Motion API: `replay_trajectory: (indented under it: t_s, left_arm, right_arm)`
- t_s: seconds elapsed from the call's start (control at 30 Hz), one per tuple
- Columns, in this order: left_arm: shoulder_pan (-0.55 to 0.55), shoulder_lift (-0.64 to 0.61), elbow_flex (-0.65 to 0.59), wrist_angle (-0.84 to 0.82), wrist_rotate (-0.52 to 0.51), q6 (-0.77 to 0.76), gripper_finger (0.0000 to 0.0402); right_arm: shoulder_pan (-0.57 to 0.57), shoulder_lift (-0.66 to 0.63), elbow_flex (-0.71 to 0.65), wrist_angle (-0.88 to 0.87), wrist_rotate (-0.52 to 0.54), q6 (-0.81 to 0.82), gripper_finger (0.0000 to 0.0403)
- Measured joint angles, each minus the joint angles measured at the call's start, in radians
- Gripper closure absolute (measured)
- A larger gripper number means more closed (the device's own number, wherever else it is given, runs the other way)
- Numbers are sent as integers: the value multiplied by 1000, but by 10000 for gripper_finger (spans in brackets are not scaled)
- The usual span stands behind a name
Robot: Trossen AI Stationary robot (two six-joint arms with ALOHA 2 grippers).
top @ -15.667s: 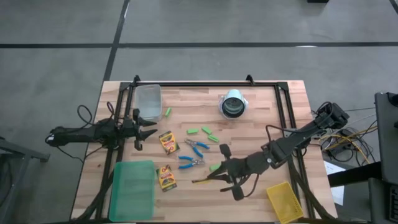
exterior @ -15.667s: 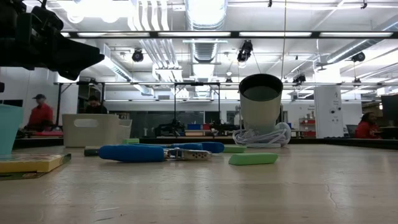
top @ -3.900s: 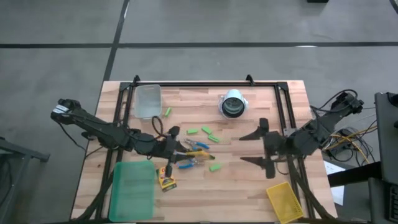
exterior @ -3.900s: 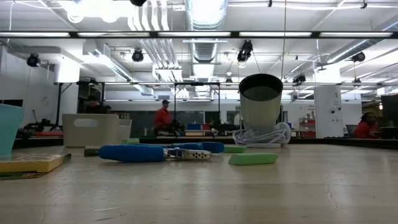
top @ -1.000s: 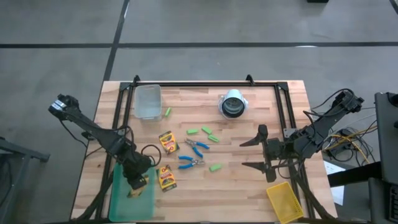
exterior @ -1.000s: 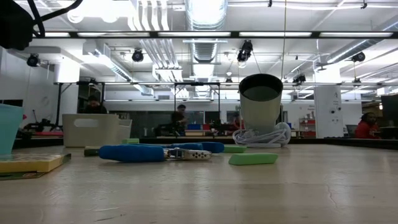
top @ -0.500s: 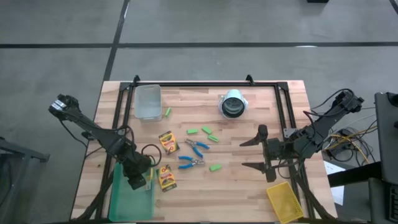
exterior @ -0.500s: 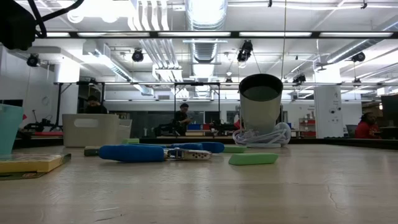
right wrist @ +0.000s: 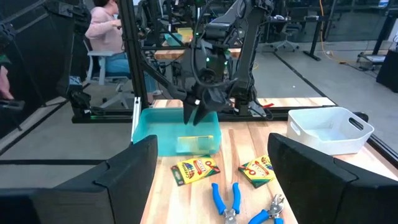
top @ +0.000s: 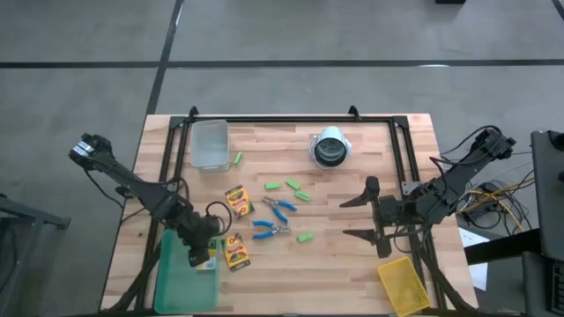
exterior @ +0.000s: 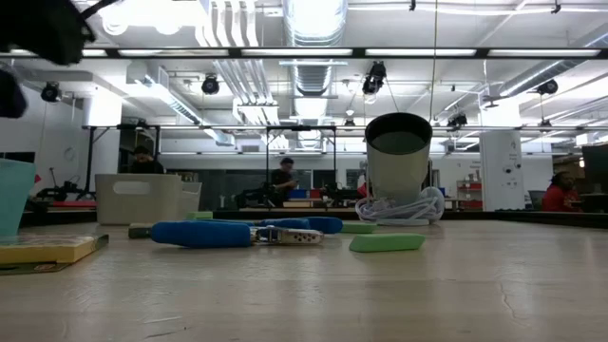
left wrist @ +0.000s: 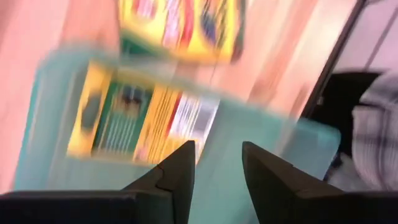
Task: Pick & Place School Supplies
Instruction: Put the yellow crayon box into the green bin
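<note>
Hovering with jaws parted and empty, left gripper [top: 202, 256] over tray [top: 181, 282], crayon box [left wrist: 143, 121] lying inside it, second box [top: 235, 253] beside tray, pliers [top: 270, 230] mid-table, right gripper [top: 354, 217] wide open, idle.

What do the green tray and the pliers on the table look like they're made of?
Green tray: likely plastic, translucent teal with smooth, thin walls; the crayon box inside shows through them. Pliers: bare, shiny metal around the pivot, with glossy blue handles, probably a plastic or rubber coating.

Wooden table [top: 370, 264] — pliers [top: 271, 231], tray [top: 172, 273], bin [top: 404, 282]
</note>
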Motion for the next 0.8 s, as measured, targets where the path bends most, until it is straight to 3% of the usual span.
replay_trajectory:
  t_s: [0.2,0.4,0.5,0.67,0.8]
  left_arm:
    - [3,-9,36,130,-80,121,264]
    - [36,-18,122,135,-157,170,264]
    - [64,-23,165,135,-263,162,264]
    - [119,-32,242,134,-542,180,264]
    - [141,-32,296,135,-545,204,264]
  right_arm:
    - [0,0,0,0,0,-2,92]
    - [0,0,0,0,0,-2,96]
    - [0,0,0,0,0,0,100]
    - [0,0,0,0,0,-1,106]
    - [0,0,0,0,0,0,105]
